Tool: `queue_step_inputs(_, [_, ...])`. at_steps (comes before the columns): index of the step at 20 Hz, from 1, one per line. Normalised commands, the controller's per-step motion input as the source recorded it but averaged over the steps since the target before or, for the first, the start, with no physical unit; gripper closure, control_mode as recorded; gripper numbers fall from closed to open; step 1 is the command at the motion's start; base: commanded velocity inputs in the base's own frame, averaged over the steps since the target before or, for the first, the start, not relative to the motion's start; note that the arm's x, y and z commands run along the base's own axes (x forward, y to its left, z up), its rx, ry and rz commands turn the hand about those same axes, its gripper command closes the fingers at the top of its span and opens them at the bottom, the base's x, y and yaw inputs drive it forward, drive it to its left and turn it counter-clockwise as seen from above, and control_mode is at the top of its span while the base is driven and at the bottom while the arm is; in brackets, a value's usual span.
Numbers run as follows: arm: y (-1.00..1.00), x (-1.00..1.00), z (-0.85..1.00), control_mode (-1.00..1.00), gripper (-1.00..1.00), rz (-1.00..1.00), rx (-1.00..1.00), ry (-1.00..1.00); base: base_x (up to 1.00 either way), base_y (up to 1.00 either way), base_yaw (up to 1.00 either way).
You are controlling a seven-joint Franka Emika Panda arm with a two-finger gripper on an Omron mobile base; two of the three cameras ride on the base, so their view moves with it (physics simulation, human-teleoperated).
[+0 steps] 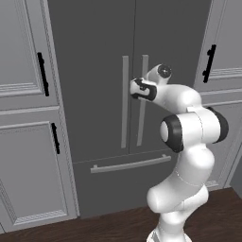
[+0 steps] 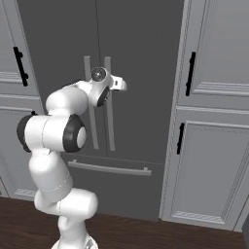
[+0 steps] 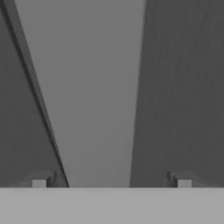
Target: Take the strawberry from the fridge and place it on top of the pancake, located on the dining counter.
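- Dark grey fridge [image 1: 94,71], both doors closed, between panelled grey cabinets [image 1: 23,156].
- Gripper [image 3: 111,179] spread wide, gripping nothing, a silver bar handle [image 3: 94,96] (seen close up) running between its fingertips [image 3: 40,180].

fridge [image 1: 94,71] between cabinets [image 1: 23,142], drawer [image 1: 118,182] below

Both base cameras face the closed fridge [image 1: 123,94] (opposite sides); hand camera sits close against its handle [image 3: 87,96].
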Motion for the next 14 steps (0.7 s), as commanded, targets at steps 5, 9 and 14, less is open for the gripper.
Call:
queue_step_inputs(5, [0.00, 0.32, -0.04, -1.00, 1.00, 0.00, 0.00, -0.03, 0.00, 0.00, 0.00])
queue_step_inputs(9, [0.00, 0.11, 0.00, -1.00, 1.00, 0.03, 0.00, 0.01, 0.00, 0.00, 0.00])
queue_step_inputs(14, [-0.05, -0.19, 0.00, -1.00, 1.00, 0.01, 0.00, 0.00, 0.00, 0.00, 0.00])
